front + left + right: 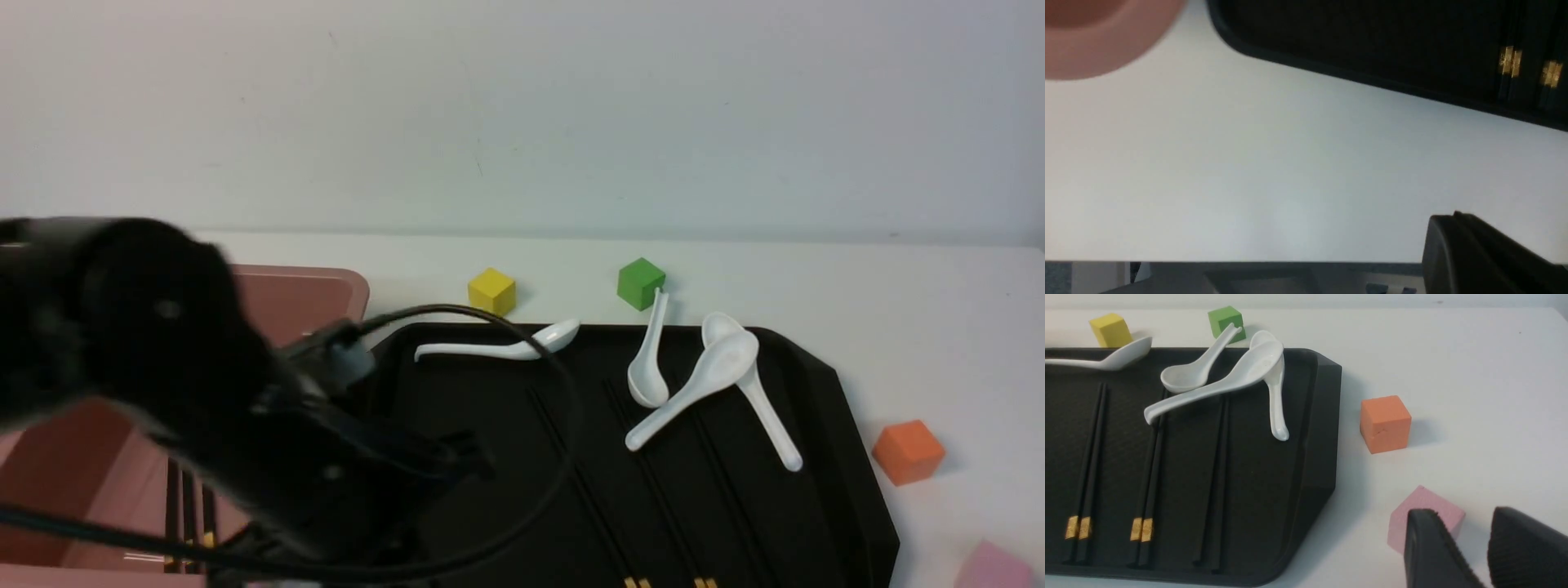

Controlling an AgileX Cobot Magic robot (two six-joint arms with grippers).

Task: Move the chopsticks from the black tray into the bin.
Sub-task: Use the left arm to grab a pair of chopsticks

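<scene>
A: Front view first. Where do the chopsticks (645, 482) lie from the left arm (163, 351)?

B: Three pairs lie lengthways in the black tray (845, 457), all off to the arm's right. A few more lie in the bin (318, 294) beneath the arm (their gold bands just show). I can't pick out the hand itself here, because the arm is a dark blur.

A: What worries you?

B: A white spoon (694, 392) lies across the middle pair. Lifting that pair could drag the spoon along or tip it off the tray. The arm's cable (563, 408) also loops over the tray, and a careless sweep might snag something.

A: Left wrist view?

B: The left hand (1478, 253) is shut. Two gold-banded ends lie beyond it, across a strip of bare desk (1290, 163) and just inside the tray's near rim.

A: And the right wrist view?

B: The right hand (1478, 555) has its fingers parted a little, with nothing between them. A pink cube (1425, 510) sits just beyond the fingertips. The chopsticks are well apart from this hand, toward the robot's left. They lie flat and thin, so I'd guess a pinch could slip or take only one stick of a pair.
</scene>
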